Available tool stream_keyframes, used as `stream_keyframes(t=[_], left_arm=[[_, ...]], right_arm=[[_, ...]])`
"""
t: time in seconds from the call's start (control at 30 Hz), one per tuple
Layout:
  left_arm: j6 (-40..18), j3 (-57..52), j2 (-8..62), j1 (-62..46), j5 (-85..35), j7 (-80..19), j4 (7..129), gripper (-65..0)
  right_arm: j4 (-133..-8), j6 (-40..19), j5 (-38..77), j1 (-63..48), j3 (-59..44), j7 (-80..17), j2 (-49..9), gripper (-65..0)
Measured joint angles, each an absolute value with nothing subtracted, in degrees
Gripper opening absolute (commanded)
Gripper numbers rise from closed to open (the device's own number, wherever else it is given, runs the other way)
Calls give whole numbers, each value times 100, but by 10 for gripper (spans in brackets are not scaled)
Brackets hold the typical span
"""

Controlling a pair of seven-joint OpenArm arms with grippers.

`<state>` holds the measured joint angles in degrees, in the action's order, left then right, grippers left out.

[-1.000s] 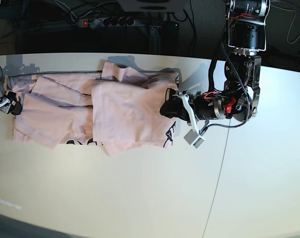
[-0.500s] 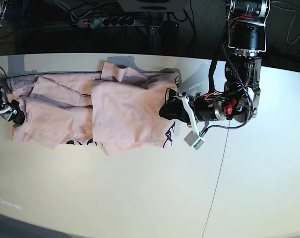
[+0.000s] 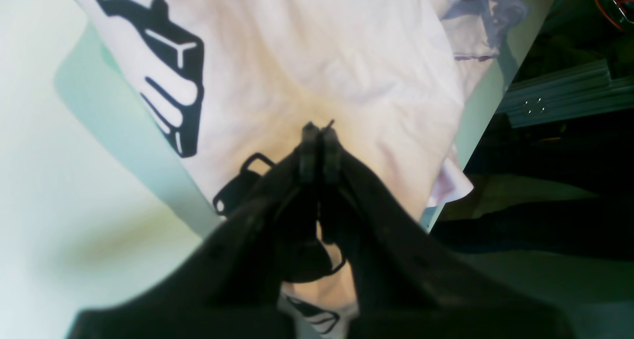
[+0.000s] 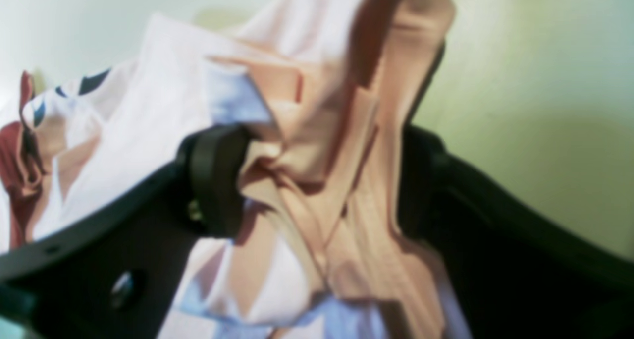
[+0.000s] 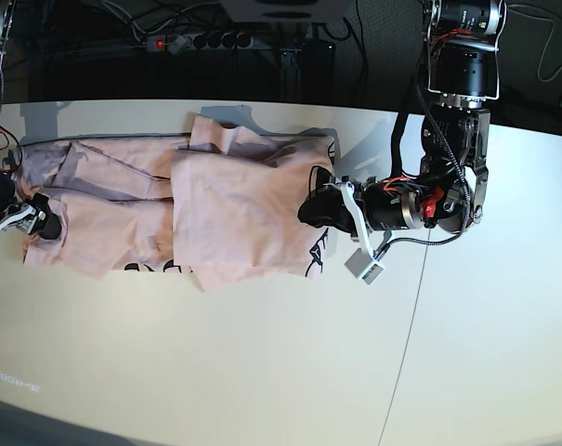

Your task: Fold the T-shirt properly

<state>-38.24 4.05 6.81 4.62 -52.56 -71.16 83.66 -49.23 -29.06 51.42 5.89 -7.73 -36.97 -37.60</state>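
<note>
The pale pink T-shirt (image 5: 234, 204) lies partly folded along the back of the table, with a plain panel laid over its middle. Black lettering (image 5: 318, 255) peeks out at its right edge. My left gripper (image 5: 306, 210) sits over that right edge. In the left wrist view the left gripper (image 3: 317, 130) is shut, tips together on the T-shirt (image 3: 322, 56) beside the print (image 3: 173, 81). My right gripper (image 5: 41, 223) is at the shirt's left end. Up close the right gripper (image 4: 319, 180) stands open, with bunched T-shirt (image 4: 317, 106) between its fingers (image 4: 218, 180).
The white table (image 5: 262, 372) has a seam (image 5: 415, 307) running down its right part. Behind the back edge are a power strip (image 5: 202, 41) and cables. The left arm's column (image 5: 462, 56) rises at the back right.
My right gripper has moved rightward and a little nearer, from beside the shirt's left end onto its cloth. The left arm has crept slightly left; its gripper stays shut.
</note>
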Motion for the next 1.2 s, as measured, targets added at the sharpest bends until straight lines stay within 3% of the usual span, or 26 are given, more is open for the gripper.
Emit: stream_keyframes(t=[0.2, 0.63, 0.8, 1.2], left_arm=[[-3824, 266, 674, 462, -5533, -7153, 8366, -650], [-3822, -526, 956, 318, -6171, -7605, 8368, -650], [-3826, -517, 934, -163, -5881, -7264, 8368, -650], [-3824, -517, 934, -379, -5000, -6582, 8348, -650]], right_arm=[[-4923, -2897, 5120, 589, -773, -3800, -3647, -650], [-4930, -2932, 4716, 580, -858, -3514, -3857, -650], [-5013, -2939, 5273, 545, -1127, -3911, -3859, -650], [-7096, -2961, 5245, 429, -1151, -4897, -3826, -650]])
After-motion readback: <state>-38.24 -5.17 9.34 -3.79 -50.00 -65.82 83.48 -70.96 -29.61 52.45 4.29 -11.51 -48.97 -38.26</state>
